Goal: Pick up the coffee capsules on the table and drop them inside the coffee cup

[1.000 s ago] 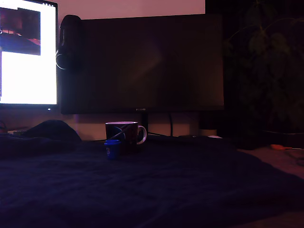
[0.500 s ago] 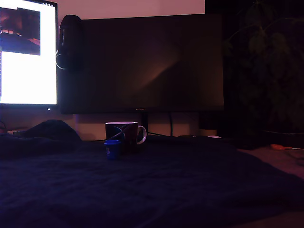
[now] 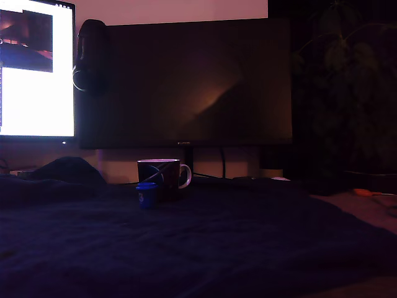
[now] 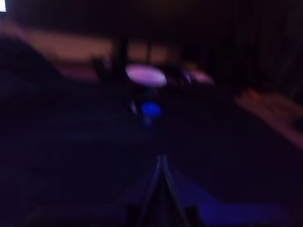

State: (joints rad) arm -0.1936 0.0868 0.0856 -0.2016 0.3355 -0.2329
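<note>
Dark cloth (image 3: 248, 248) lies open in front; blue capsule (image 3: 146, 194) stands just before the mug (image 3: 162, 177).

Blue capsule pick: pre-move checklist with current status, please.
1. Blue capsule located: ok. It stands upright on the dark cloth, just in front of the mug in the exterior view.
2. Mug upright, mouth open: ok. The pale inner rim shows and the handle points to the exterior view's right.
3. Gap between capsule and mug: cannot tell. They overlap in the exterior view and the wrist view is blurred.
4. Gripper state: shut. The fingertips meet in the wrist view; open before descending.
5. Gripper lined up with the capsule: ok, roughly; blur limits precision.
6. Second, pale capsule: cannot tell. No clear sighting in either view.
</note>
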